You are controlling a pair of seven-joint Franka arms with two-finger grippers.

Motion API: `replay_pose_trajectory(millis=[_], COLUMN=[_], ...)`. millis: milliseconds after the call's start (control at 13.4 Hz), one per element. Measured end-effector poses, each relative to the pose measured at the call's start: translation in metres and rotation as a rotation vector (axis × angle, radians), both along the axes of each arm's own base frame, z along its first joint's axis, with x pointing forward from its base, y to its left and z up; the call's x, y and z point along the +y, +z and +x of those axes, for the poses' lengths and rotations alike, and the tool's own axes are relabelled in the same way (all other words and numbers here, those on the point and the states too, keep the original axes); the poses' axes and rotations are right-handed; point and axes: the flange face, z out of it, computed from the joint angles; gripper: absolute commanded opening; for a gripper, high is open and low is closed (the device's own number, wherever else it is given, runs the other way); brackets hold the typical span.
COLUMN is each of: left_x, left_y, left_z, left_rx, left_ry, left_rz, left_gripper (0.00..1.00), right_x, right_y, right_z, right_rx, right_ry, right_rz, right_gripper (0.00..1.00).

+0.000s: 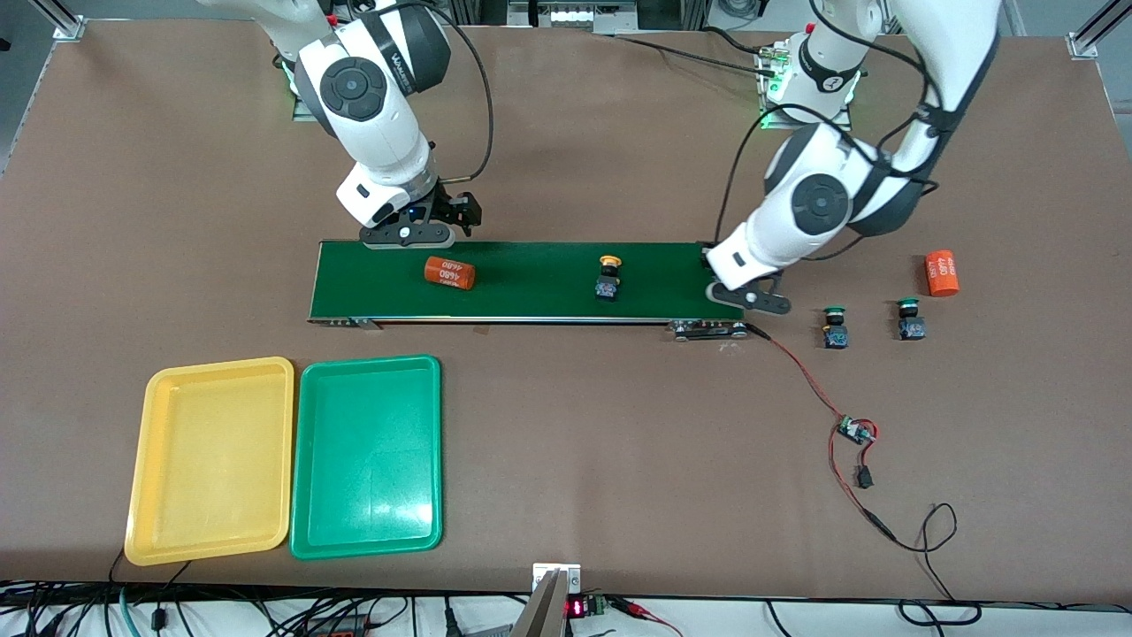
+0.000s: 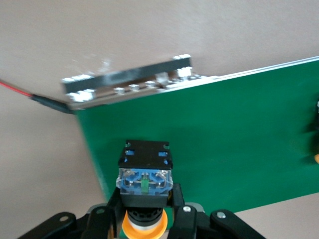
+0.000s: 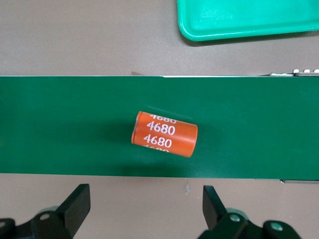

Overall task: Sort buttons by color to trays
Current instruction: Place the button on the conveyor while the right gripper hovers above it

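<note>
On brown table point(image 1: 566, 460): conveyor belt point(image 1: 531, 281) | yellow tray point(image 1: 212, 460) | green tray point(image 1: 367, 456)

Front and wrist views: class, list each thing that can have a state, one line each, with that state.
Left gripper: shut on yellow button, over the conveyor belt end.
Right gripper: open, over the belt's edge by an orange cylinder.
Second yellow button: lying on its side on belt.
Green buttons: lying on their sides on table.
Yellow tray: empty.
Green tray: empty.
</note>
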Motion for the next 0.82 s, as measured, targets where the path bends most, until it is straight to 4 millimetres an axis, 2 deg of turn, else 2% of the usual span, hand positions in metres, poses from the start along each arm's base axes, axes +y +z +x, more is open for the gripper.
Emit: replay_pose_trajectory(millis=[223,298,372,447,596,819], left_x=[-0.016,-0.018,-0.019,-0.019,-0.020,-0.015], left_y=[-0.011,-0.014,-0.016,-0.017,-0.015,0.004], left_z=[-0.004,-0.005,-0.006,-0.006,-0.003,0.011], left_rx=[0.027,0.035,0.040,0.042,0.036,-0.009], left_ry=[0.059,0.074,0.081,0.081,0.082,0.105], left_rz=[0.003,0.006,0.007,0.006,0.002,-0.004], left_gripper=[0.04,0.32,0.92,1.00,1.00,1.00], right_x=[-0.001,-0.001,-0.001,-0.001,-0.001,-0.003], right_y=[0.000,-0.001,-0.002,-0.003,-0.004,-0.005], right_z=[0.001,0.001,0.001,0.001,0.001,0.001], right_rx=[0.000,0.001,0.003,0.004,0.006,0.016], right_ry=[-0.003,-0.003,-0.003,-0.003,-0.002,-0.006], right_rz=[0.000,-0.001,-0.002,-0.004,-0.005,-0.012], right_gripper=[1.00,1.00,1.00,1.00,1.00,1.00])
